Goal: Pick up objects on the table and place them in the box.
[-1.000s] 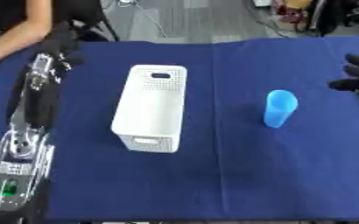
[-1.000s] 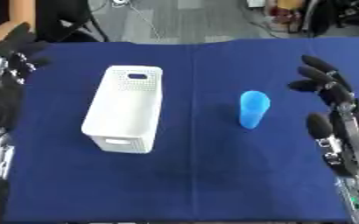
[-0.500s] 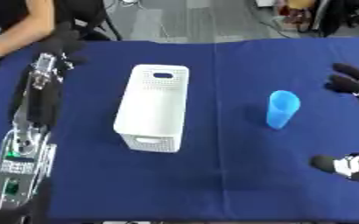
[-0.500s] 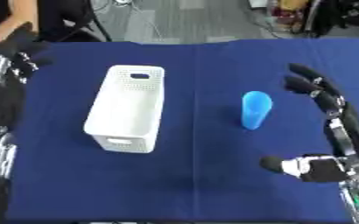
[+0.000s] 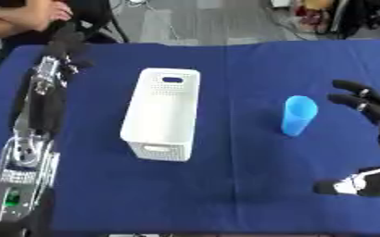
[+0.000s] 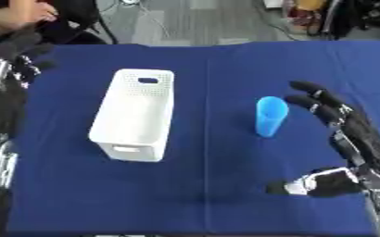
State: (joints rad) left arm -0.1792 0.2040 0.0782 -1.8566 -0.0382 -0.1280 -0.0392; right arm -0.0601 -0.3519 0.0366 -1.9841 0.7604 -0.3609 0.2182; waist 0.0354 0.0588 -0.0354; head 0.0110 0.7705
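A light-blue cup (image 6: 269,116) stands upright on the blue table, right of centre. Left of it sits a white perforated box (image 6: 134,113), long side running away from me; its top is open, so it stands upright. My right hand (image 6: 349,134) is open at the right edge, fingers (image 6: 313,94) spread toward the cup, thumb (image 6: 308,184) low; a small gap separates it from the cup. My left arm runs up the left edge, and its hand (image 5: 66,42) is near the table's far left corner, with fingers that look relaxed.
A blue cloth (image 5: 225,185) covers the table. A person's arms (image 5: 19,16) rest at the far left edge, beyond the table. Chairs and cables lie on the floor behind.
My right hand has moved in from the right edge toward the cup and its thumb has swung out low. The view has shifted slightly.
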